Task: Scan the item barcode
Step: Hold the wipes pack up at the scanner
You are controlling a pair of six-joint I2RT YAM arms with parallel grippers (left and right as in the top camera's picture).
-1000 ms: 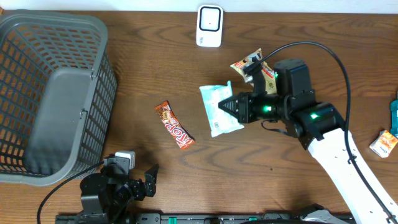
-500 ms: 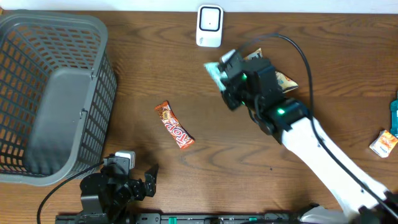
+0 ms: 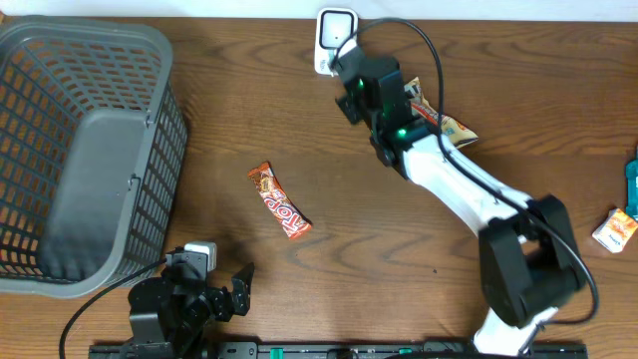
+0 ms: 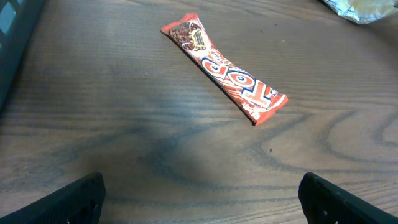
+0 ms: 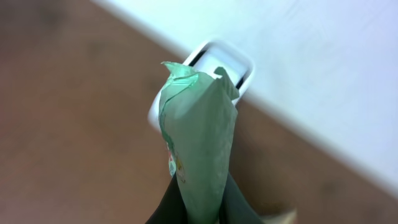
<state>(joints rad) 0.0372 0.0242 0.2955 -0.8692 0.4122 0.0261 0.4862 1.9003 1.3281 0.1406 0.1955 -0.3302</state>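
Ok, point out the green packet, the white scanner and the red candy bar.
green packet (image 5: 199, 143), right wrist view, middle of its pinched wrapper.
white scanner (image 3: 333, 28), overhead view, upper face.
red candy bar (image 4: 227, 74), left wrist view, middle of the wrapper.

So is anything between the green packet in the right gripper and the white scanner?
Nothing visible. In the right wrist view the green packet, pinched in the right gripper, points straight at the white scanner, with no object showing between them.
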